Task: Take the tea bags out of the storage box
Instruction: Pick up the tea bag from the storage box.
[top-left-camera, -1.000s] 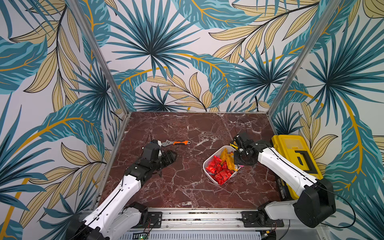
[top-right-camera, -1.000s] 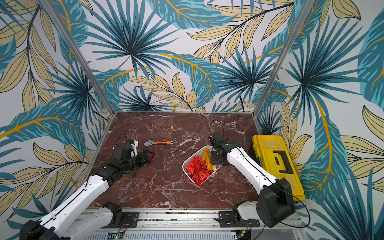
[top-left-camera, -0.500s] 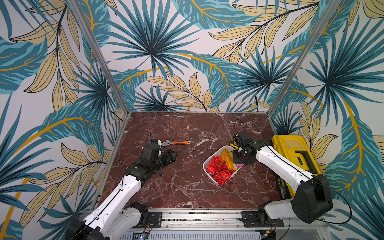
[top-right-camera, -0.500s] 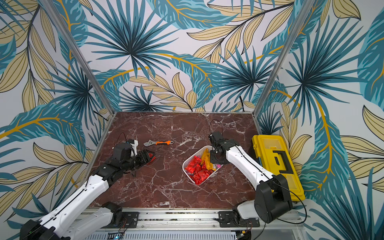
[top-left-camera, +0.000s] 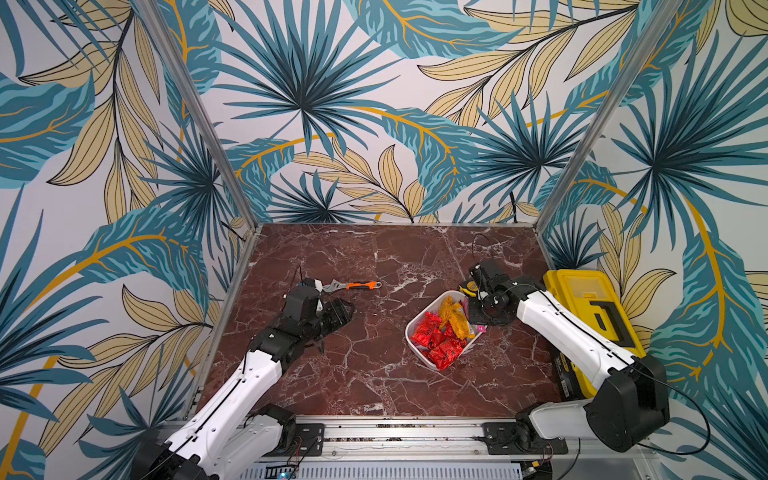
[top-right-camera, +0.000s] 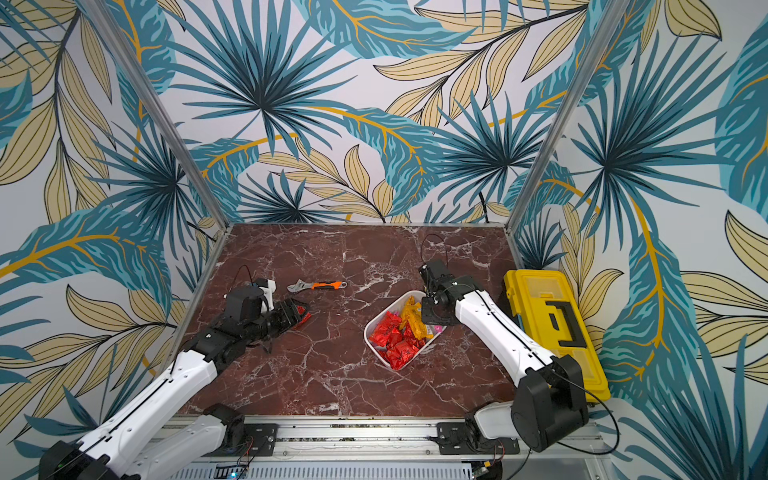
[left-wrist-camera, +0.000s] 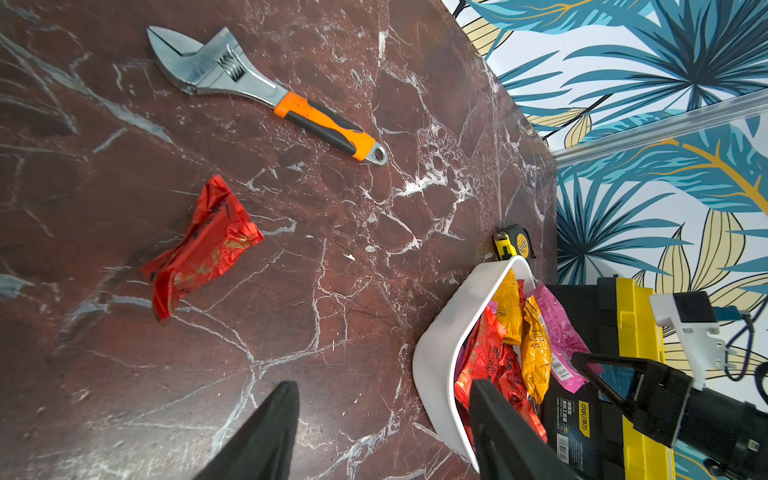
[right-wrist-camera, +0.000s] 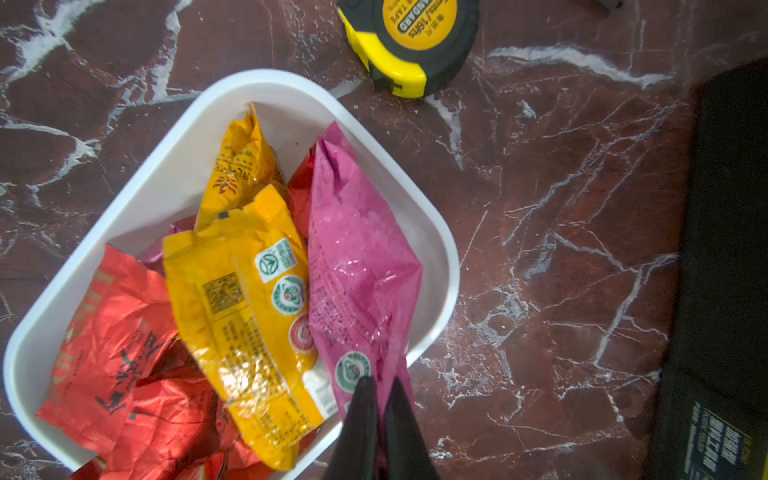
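Observation:
The storage box (top-left-camera: 409, 332) is a shallow white tub right of the table's middle, holding several tea bags: red (top-left-camera: 428, 332), yellow (right-wrist-camera: 249, 282) and pink ones. My right gripper (right-wrist-camera: 380, 384) is shut on the end of a pink tea bag (right-wrist-camera: 357, 257) at the box's rim nearest the toolbox; in a top view it (top-right-camera: 432, 316) hangs over that rim. One red tea bag (left-wrist-camera: 203, 245) lies on the marble at the left. Just behind it, my left gripper (left-wrist-camera: 384, 384) stands open and empty, low over the table.
An orange-handled wrench (top-left-camera: 357, 285) lies beyond the left gripper. A yellow tape measure (right-wrist-camera: 411, 37) sits just past the box's far corner. The big yellow toolbox (top-left-camera: 594, 307) stands along the right wall, close behind the right arm.
The right gripper's jaws have closed on the pink tea bag at the box's rim. The left arm has stayed where it was.

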